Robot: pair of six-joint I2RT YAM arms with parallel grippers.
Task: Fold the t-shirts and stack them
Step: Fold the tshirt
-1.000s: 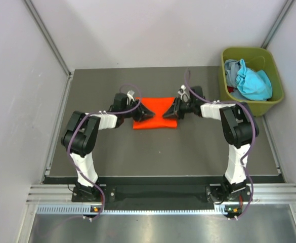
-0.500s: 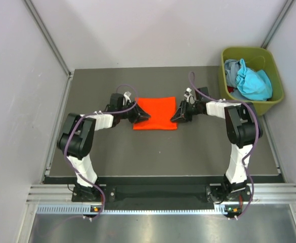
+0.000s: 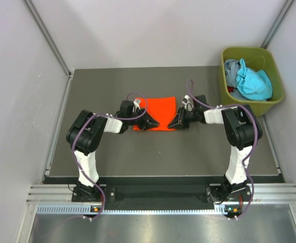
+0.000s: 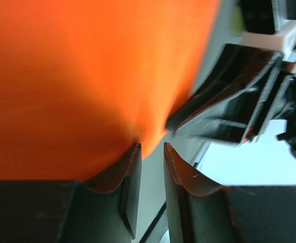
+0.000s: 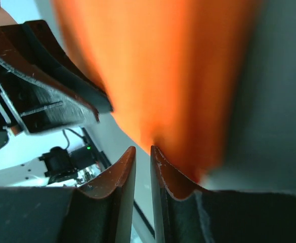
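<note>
A bright orange t-shirt (image 3: 158,109), folded into a small rectangle, lies flat at the table's middle. It fills much of the left wrist view (image 4: 77,76) and the right wrist view (image 5: 178,76). My left gripper (image 3: 152,123) sits at its near edge, jaws almost together with only a thin slit and nothing between them (image 4: 152,147). My right gripper (image 3: 172,123) sits at the same edge just to the right, jaws likewise nearly together and empty (image 5: 142,149). The two grippers point at each other, close together. A teal-blue t-shirt (image 3: 253,83) and a paler one (image 3: 232,67) lie crumpled in the bin.
The olive-green plastic bin (image 3: 269,105) stands at the back right corner of the dark table (image 3: 112,147). Grey walls close in the left, back and right sides. Both arms reach inward from their bases at the near edge.
Both grippers were over the orange shirt, drew out to its left and right sides, then moved nearer and inward to its near edge. The shirt lies flat as before.
</note>
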